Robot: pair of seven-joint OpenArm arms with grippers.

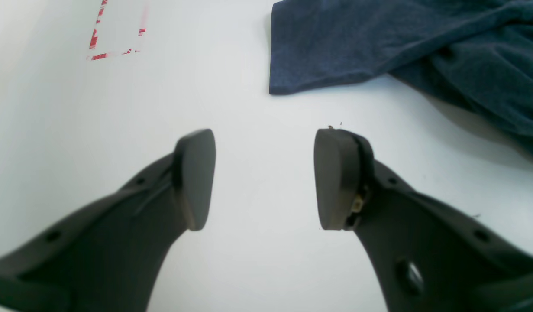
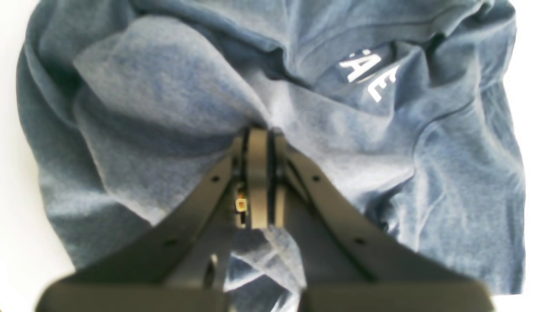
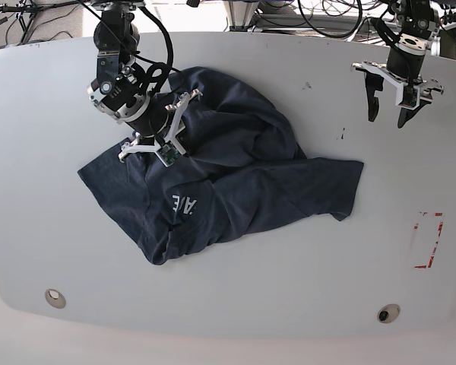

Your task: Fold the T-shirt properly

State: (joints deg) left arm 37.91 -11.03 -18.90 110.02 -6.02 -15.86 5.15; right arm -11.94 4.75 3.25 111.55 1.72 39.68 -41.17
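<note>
Base view alone shows whole crumpled navy heathered T-shirt (image 3: pixel 235 182) on white table (image 3: pixel 304 266), right gripper (image 2: pixel 260 130) shut and empty above the cloth, left gripper (image 1: pixel 264 177) released over bare table, white lettering (image 2: pixel 370 76) partly hidden by folds.

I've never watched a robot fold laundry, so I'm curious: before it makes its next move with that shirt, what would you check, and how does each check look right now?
1. Right gripper has cloth: not ok. It is shut and empty above the T-shirt.
2. Left gripper is free: ok. It is open with nothing between the fingers, over bare table.
3. Shirt lies flat: not ok. It is crumpled, with folds piled in the middle.
4. Shirt is wholly on the table: ok in the base view.
5. Left gripper is near the cloth: not ok. It is apart from the shirt's nearest edge.
6. Which part of the shirt is pinched: none.
</note>
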